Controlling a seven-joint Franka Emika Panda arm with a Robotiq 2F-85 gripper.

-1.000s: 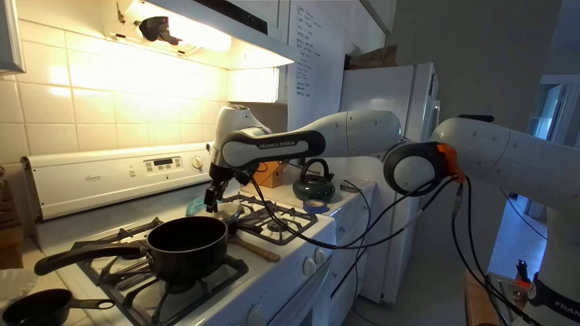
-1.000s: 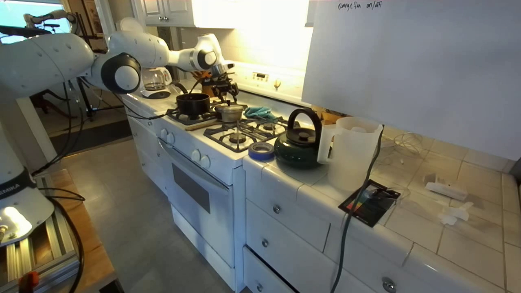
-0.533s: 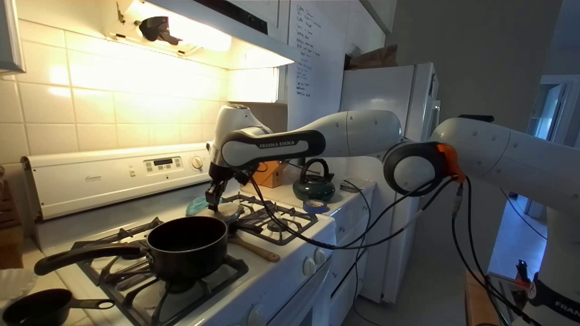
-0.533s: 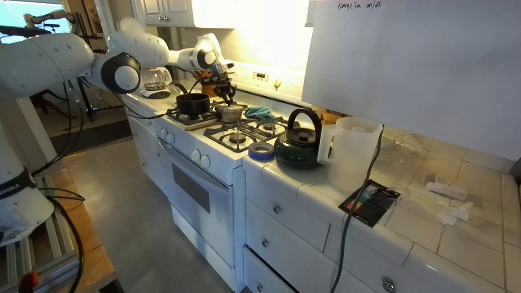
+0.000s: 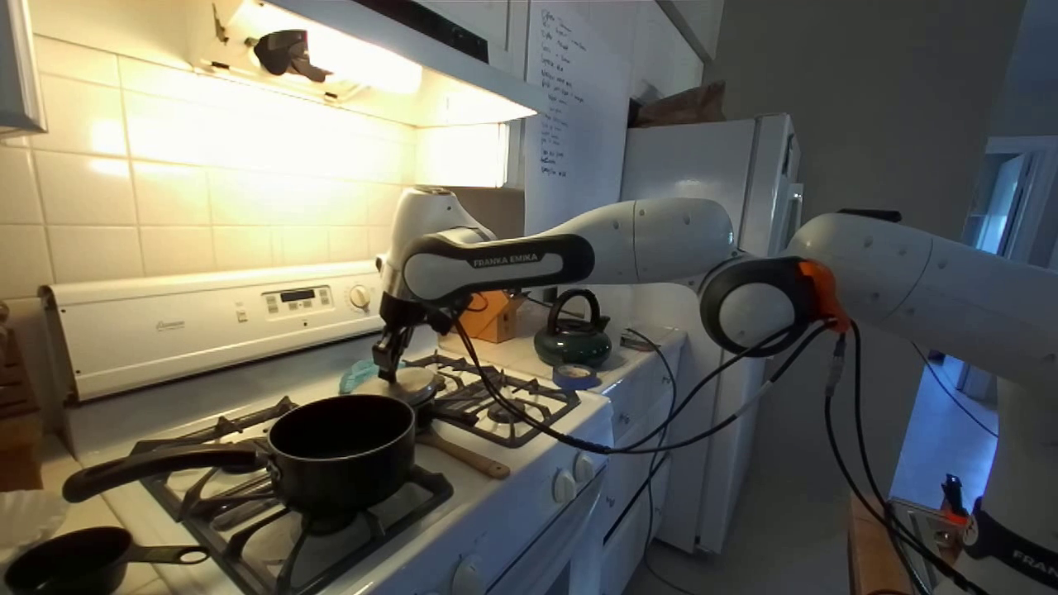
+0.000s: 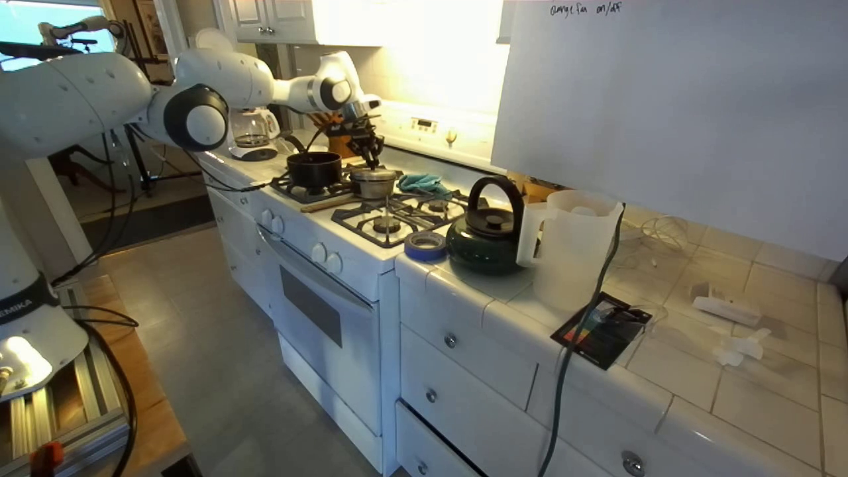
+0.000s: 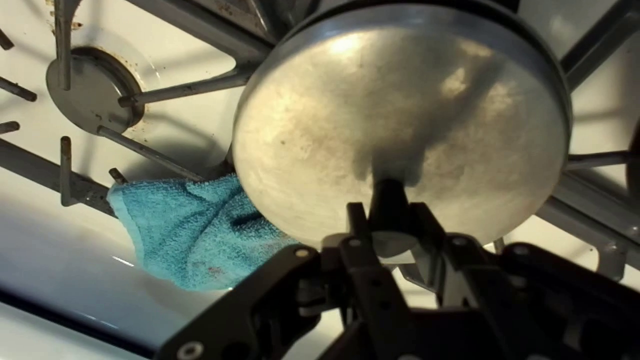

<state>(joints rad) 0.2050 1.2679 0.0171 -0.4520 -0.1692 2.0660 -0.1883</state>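
My wrist view, plainer than both exterior views, shows the black knob point(image 7: 389, 197) held in my gripper point(image 7: 389, 216), its jaws drawn in narrow, one finger on each side. An exterior view gives what that view hides: the silver wall of the pot point(image 6: 375, 189) under the lid point(image 7: 400, 115), on the stove point(image 6: 361, 275). The lid is round, shiny and blotched, a dark streak running from its knob.

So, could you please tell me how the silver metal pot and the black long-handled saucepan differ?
The silver metal pot has a round metal lid over it; the black long-handled saucepan is uncovered. The black gripper is closed on the pot's black lid knob, while nothing grips the saucepan. Both sit on the white stove.
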